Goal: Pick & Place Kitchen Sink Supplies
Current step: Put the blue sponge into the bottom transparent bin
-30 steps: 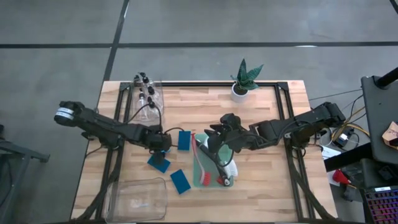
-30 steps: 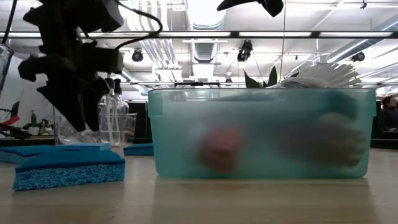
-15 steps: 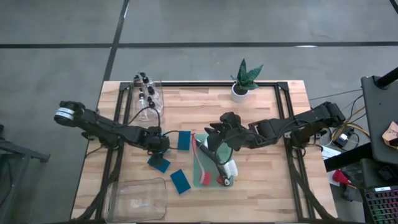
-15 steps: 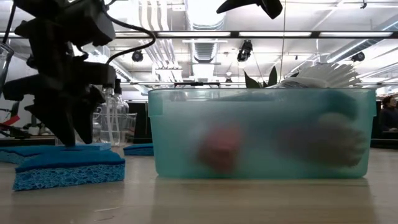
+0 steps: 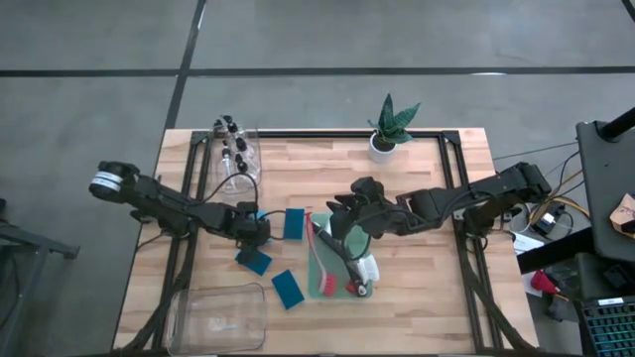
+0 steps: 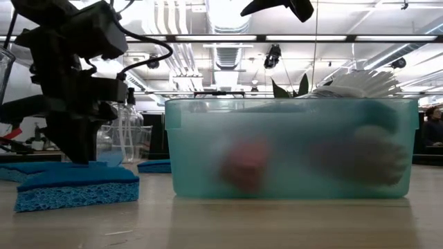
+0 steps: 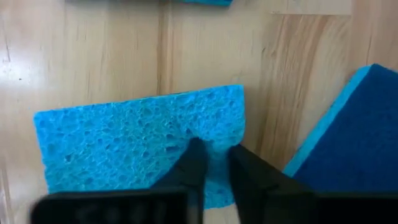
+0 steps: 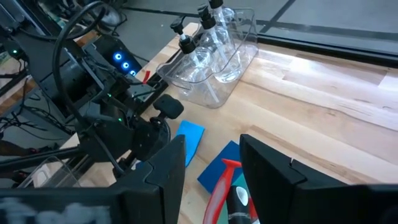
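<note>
One soft, light blue sponge point(image 7: 140, 140) lies on our desk point(image 7: 93, 50); our left pincer point(image 7: 214, 165), nearly closed, should pinch its edge.

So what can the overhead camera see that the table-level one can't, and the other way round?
Only the high view shows the right gripper over the green bin, the empty clear bin at the table's corner, and the two sponges nearer the empty bin. Only the low view shows the room's ceiling lights and the bin's frosted side, with blurred red and white shapes inside. Both show the left gripper down at a blue sponge, the green bin, and the plant.
</note>
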Controlling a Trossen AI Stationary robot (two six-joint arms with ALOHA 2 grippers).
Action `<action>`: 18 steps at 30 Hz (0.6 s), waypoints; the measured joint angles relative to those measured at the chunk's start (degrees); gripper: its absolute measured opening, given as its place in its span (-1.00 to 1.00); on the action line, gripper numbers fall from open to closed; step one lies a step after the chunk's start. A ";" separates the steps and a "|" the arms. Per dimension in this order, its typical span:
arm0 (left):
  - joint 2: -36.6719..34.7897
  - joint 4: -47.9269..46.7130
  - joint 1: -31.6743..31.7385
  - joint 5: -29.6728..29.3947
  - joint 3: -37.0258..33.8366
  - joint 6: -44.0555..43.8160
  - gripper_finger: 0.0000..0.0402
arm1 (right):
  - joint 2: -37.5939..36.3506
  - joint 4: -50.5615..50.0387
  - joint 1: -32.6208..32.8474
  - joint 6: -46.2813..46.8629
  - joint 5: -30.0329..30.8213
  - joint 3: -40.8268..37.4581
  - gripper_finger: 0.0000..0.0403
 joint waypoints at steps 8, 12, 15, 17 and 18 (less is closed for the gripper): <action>0.19 -1.95 0.07 2.01 3.70 -1.12 -0.96 | 0.00 0.00 -0.46 0.02 -0.11 0.00 -0.31; -0.47 -4.89 -0.02 3.17 6.53 -1.50 -0.98 | -0.37 0.01 -0.59 -0.01 -0.11 -0.02 -0.30; -1.54 -8.76 -0.02 3.16 9.31 -2.03 -0.99 | -0.78 0.08 -0.76 -1.08 -0.09 -0.02 -0.28; -2.71 -11.59 -0.04 3.71 11.60 -2.55 -0.99 | -0.81 0.07 -0.93 -2.13 -0.08 -0.02 -0.28; -3.25 -12.88 -0.08 4.36 12.71 -2.94 -0.99 | -0.81 -0.01 -0.98 -2.56 -0.10 -0.02 -0.28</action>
